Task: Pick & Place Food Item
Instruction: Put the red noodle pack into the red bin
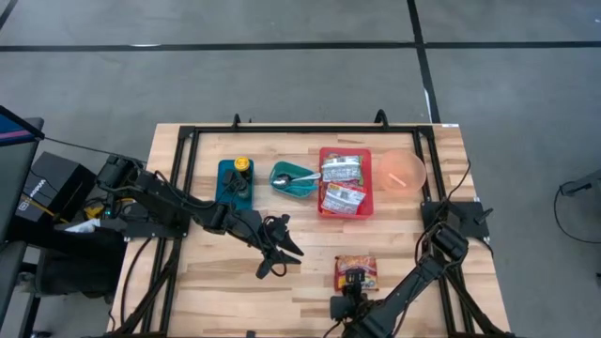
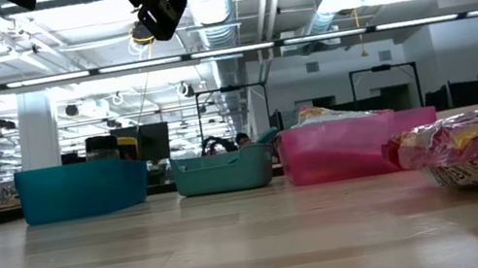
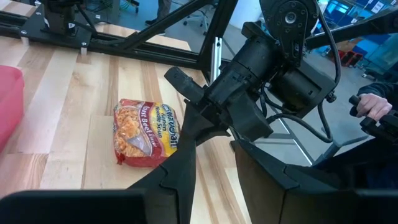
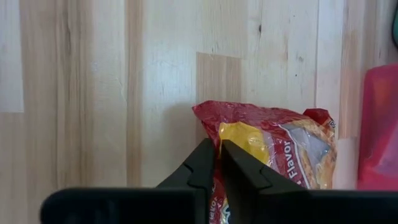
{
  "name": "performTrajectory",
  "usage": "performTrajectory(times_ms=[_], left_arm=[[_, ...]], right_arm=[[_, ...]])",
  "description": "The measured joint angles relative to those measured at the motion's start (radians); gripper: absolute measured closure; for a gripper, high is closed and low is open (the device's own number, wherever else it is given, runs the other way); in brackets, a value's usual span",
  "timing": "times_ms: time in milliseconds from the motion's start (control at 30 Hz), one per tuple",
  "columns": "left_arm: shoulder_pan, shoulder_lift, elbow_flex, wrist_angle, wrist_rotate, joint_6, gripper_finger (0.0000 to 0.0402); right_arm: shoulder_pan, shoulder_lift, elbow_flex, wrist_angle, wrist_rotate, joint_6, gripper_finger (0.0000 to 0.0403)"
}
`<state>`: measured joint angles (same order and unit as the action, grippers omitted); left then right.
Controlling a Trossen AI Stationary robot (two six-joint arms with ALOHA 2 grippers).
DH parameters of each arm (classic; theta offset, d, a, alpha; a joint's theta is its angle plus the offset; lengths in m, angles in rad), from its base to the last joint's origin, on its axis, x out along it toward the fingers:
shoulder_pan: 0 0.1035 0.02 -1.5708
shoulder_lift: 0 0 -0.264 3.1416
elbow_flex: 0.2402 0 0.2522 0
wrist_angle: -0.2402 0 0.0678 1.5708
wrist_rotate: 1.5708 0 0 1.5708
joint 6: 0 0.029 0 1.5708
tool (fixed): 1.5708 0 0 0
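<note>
A red and yellow noodle packet (image 1: 356, 269) lies flat on the wooden table near its front edge, right of centre. It also shows in the low view (image 2: 474, 152) and the left wrist view (image 3: 144, 130). My right gripper (image 4: 219, 152) reaches it from the table's near side (image 1: 353, 286) and is shut on its near end. My left gripper (image 1: 280, 248) hangs open and empty above the table's middle, left of the packet, and shows high in the low view (image 2: 160, 8). My right gripper pinches the packet's crimped near end (image 4: 210, 118) between its two fingers. The fingers come from the table's near side, slanting down, along the packet. The packet lies on the table.
A pink bin (image 1: 368, 183) holding more packets stands at the back, with a teal bowl and spoon (image 1: 293, 180), a teal tray with a yellow-capped bottle (image 1: 235, 180), and a pink bowl (image 1: 401, 171) beside it. A person's hand (image 3: 373, 106) shows beyond the table.
</note>
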<state>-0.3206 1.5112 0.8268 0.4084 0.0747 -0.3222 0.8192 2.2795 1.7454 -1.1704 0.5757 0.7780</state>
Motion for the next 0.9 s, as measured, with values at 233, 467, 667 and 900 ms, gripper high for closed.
performTrajectory(times_ms=[233, 467, 667, 900], left_arm=[[0.000, 0.000, 0.000, 0.000, 0.000, 0.000, 0.0293], [0.000, 0.000, 0.000, 0.000, 0.000, 0.000, 0.0293], [0.000, 0.000, 0.000, 0.000, 0.000, 0.000, 0.0293], [0.000, 0.000, 0.000, 0.000, 0.000, 0.000, 0.0293]], right_arm=[[0.000, 0.000, 0.000, 0.000, -0.002, 0.001, 0.0397], [-0.003, -0.009, 0.000, -0.011, 0.001, 0.042, 0.0402], [-0.004, -0.009, 0.030, -0.136, 0.024, 0.102, 0.0402], [0.004, -0.010, 0.114, -0.336, 0.079, 0.209, 0.0403]])
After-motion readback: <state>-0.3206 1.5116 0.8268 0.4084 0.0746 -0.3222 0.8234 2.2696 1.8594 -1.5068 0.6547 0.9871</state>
